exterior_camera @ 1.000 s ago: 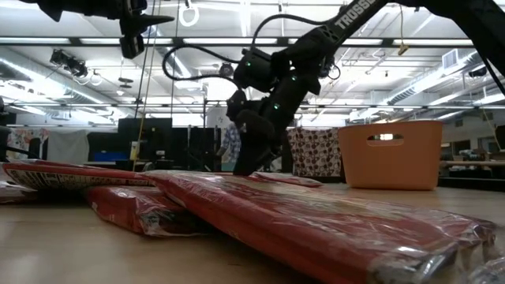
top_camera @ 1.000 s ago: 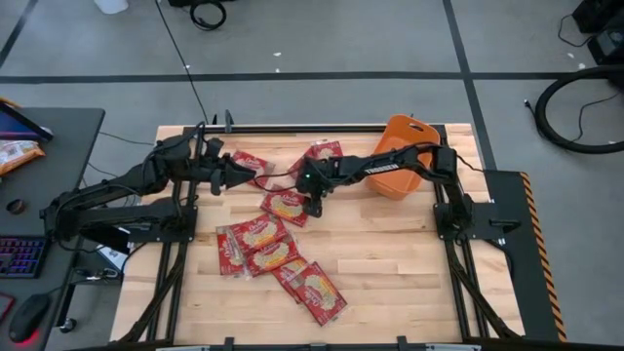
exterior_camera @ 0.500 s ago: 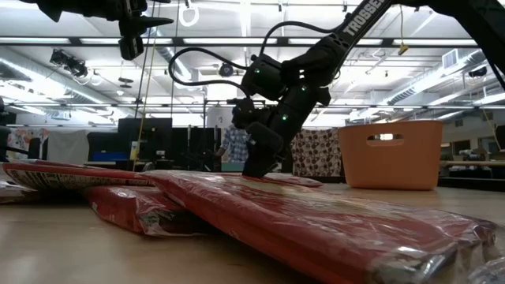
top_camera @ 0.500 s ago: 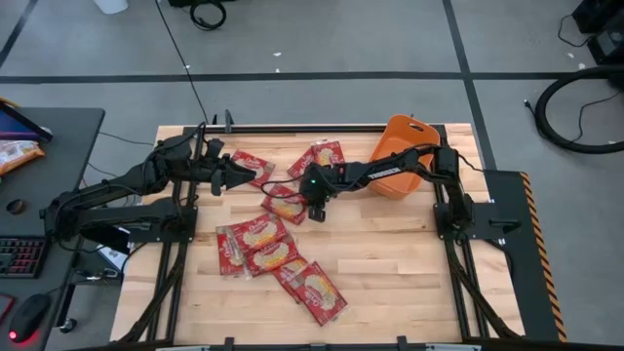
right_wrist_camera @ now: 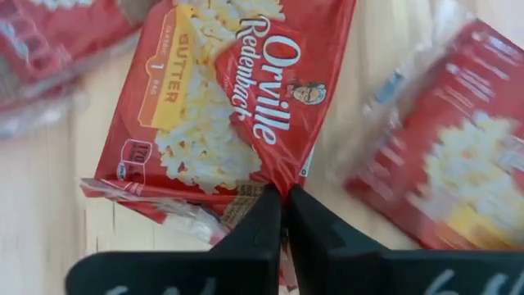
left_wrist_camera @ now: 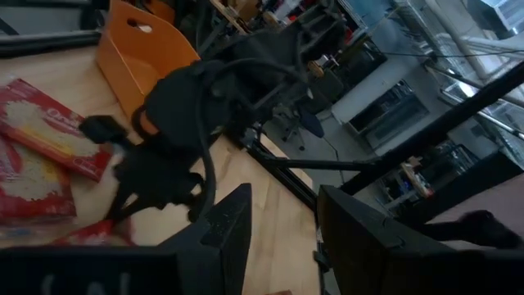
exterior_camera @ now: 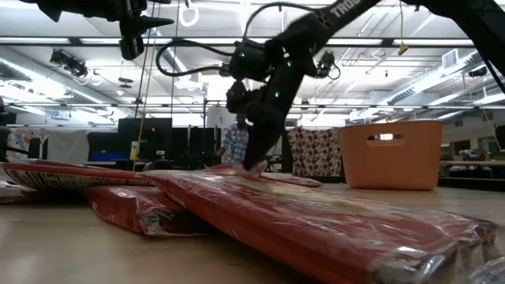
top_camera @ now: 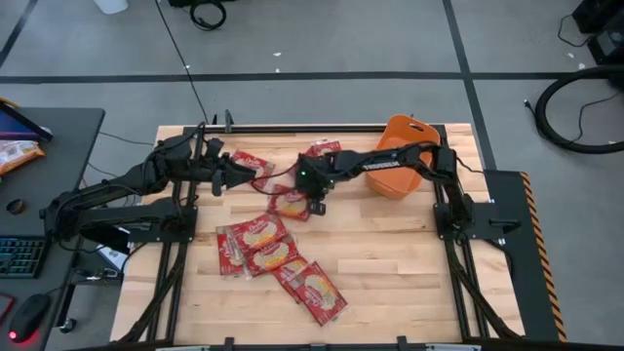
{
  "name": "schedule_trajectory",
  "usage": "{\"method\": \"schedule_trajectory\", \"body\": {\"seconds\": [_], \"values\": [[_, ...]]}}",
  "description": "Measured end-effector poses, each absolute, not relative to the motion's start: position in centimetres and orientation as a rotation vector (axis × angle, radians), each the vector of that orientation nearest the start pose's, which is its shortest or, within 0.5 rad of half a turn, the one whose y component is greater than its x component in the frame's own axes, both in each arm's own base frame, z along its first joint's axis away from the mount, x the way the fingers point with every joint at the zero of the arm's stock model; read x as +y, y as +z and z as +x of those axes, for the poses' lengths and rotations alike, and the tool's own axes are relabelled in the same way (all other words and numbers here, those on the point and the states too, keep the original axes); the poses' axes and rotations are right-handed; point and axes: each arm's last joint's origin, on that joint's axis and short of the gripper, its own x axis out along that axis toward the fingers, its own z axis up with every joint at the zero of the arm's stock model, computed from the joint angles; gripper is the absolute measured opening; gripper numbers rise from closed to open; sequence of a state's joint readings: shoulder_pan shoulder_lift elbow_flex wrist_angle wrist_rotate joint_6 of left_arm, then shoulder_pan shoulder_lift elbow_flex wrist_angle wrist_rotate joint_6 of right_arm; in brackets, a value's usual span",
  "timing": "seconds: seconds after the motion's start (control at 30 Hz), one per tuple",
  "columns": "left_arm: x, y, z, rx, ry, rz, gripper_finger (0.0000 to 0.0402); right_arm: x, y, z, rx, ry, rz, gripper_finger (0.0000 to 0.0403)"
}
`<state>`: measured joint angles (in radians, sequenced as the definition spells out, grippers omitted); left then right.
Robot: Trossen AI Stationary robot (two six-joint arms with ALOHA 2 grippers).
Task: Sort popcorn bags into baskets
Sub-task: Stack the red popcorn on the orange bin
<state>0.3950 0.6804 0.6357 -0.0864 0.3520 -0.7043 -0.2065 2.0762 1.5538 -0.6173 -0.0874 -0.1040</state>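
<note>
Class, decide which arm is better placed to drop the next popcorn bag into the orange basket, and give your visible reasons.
The right arm. Its gripper is pinching a popcorn bag, and the orange basket sits on its side. The left gripper holds nothing, farther away.

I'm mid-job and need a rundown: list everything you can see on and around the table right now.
popcorn bags: about nine, red, scattered over the table's middle, several overlapping in the near cluster
held bag: one of these, red, mid-table
basket: one, orange, far right corner of the table
table: one, light wood
keyboard: one, dark, on the desk to the left
left gripper: open, hovering over the table's far left
right gripper: shut on the held bag's edge
</note>
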Motion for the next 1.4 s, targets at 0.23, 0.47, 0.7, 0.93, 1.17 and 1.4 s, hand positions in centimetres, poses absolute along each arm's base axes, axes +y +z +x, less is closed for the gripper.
{"method": "schedule_trajectory", "body": {"seconds": [0.23, 0.47, 0.7, 0.93, 1.17, 1.4], "values": [[5.5, 30.6, 14.8, 0.071, 0.202, -0.631, 0.0146, -9.8, 22.7, 41.3, 1.322, -0.151, -0.022, 0.0008], [5.6, 30.8, 14.8, 0.043, 0.227, -0.589, 0.0146, -12.5, 25.7, 38.9, 1.437, -0.3, -0.054, 0.0006], [5.6, 30.0, 14.6, 0.12, 0.286, -0.581, 0.0146, -14.3, 30.1, 35.4, 1.39, -0.392, -0.059, 0.0006], [5.8, 29.5, 14.5, 0.157, 0.352, -0.557, 0.0146, -16.1, 33.2, 29.7, 1.349, -0.638, 0.107, 0.0006], [6.0, 29.5, 14.4, 0.14, 0.436, -0.541, 0.0146, -15.1, 33.4, 22.3, 1.292, -0.846, 0.303, 0.0006], [6.1, 29.6, 14.4, 0.133, 0.471, -0.487, 0.0146, -13.3, 30.7, 16.9, 1.339, -0.867, 0.337, 0.0007]]}}
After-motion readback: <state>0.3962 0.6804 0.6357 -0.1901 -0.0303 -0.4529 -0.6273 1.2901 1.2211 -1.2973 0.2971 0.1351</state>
